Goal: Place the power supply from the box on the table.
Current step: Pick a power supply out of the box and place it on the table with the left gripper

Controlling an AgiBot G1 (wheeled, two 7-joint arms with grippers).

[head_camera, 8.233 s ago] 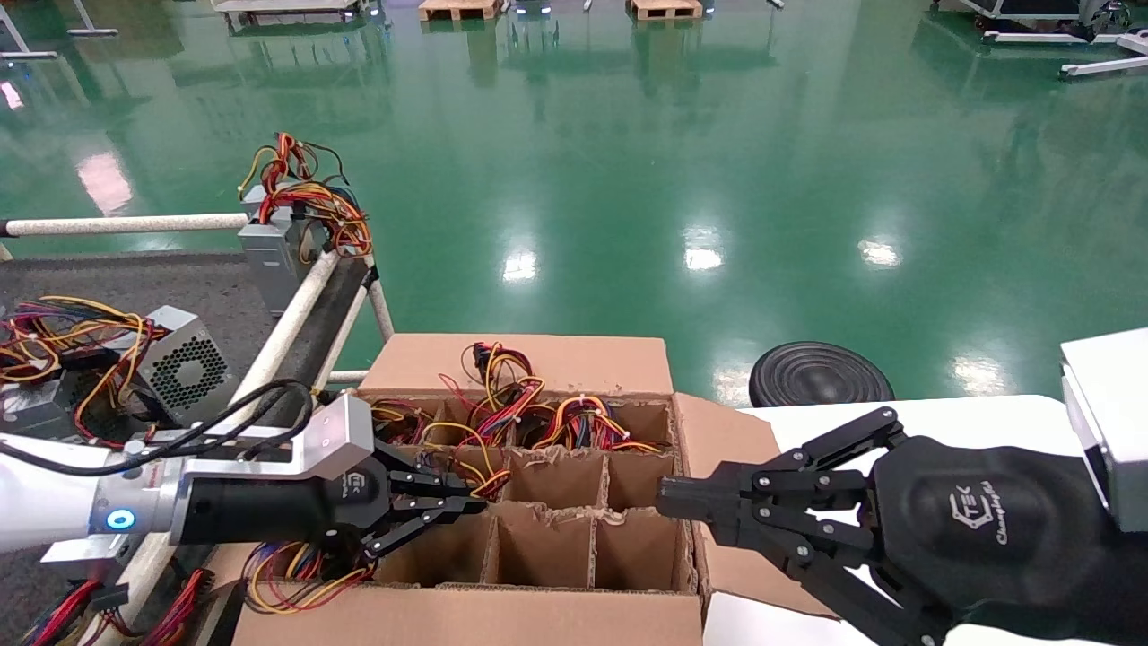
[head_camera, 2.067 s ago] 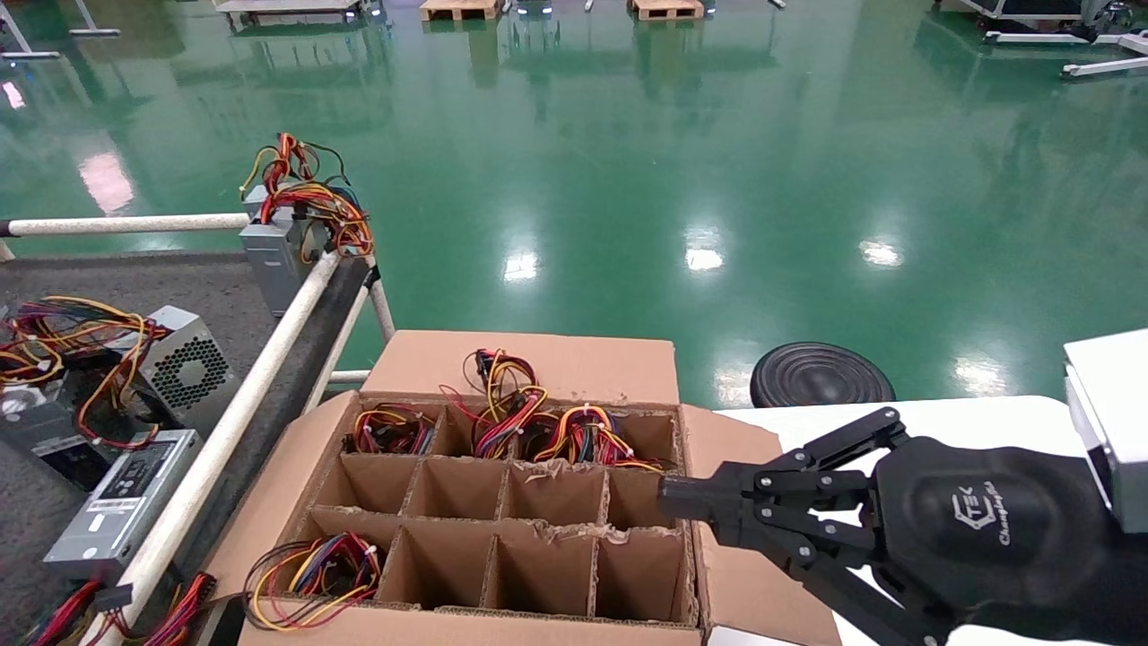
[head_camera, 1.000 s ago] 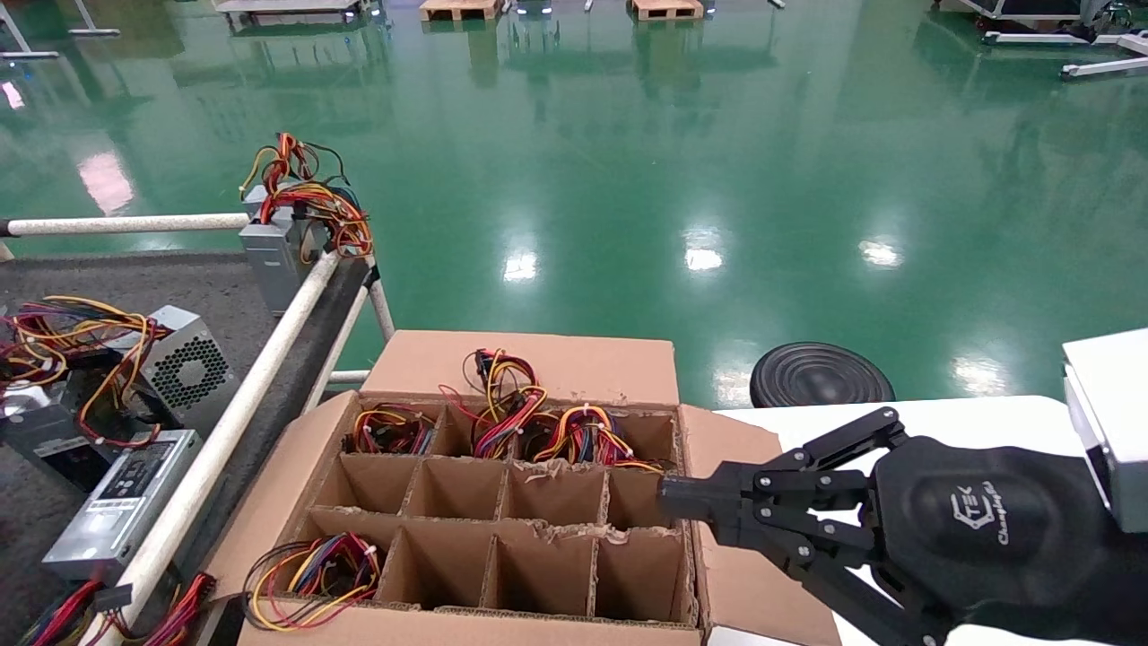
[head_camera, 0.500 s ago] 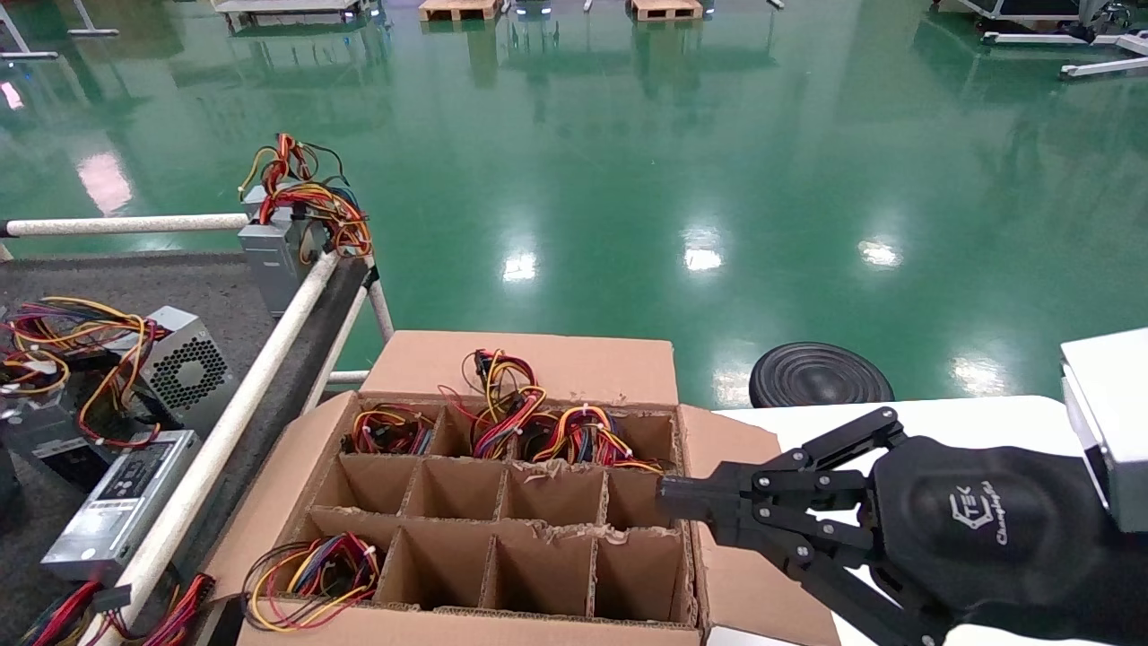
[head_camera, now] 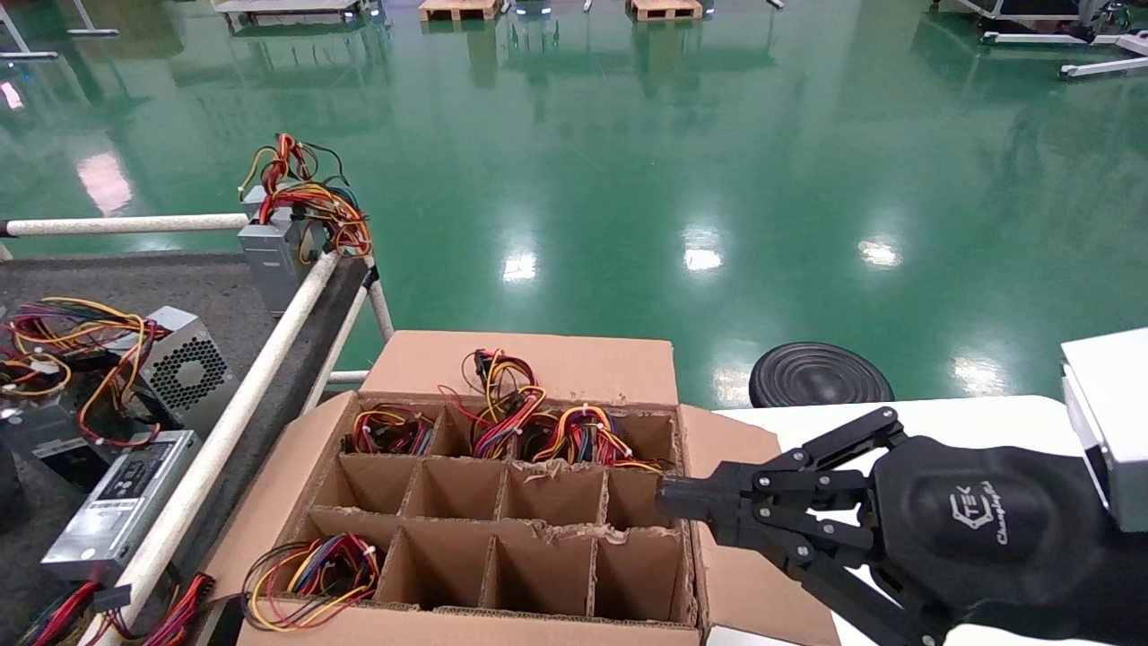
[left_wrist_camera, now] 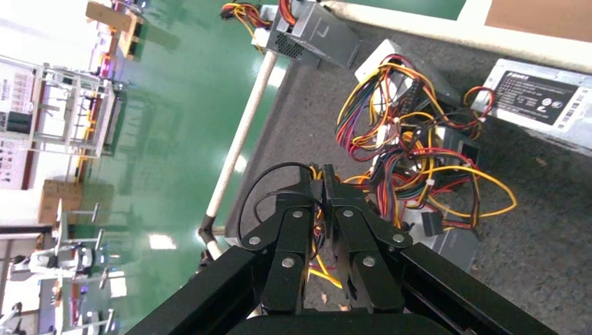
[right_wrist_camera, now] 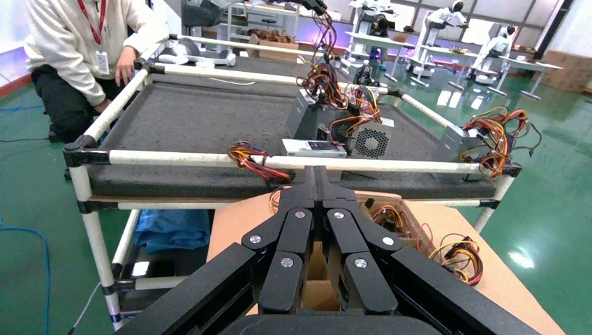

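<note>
Left claw [left_wrist_camera: 324, 183], clenched on yellow wires of the power supply [left_wrist_camera: 426, 241] to set it on the desk [left_wrist_camera: 544, 230]; right claw [head_camera: 668, 499] clenched, idle by the box [head_camera: 502, 511].

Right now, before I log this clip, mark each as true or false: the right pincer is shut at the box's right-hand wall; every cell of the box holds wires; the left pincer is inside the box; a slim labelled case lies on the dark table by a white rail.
1. The right pincer is shut at the right-hand wall of the box. True.
2. Every cell of the box holds wires. False: wire bundles show only in the far row and the near left cell; the other cells are empty.
3. The left pincer is inside the box. False: it is shut above a wire tangle on the table.
4. A slim labelled case lies on the table beside a white rail. True.
</note>
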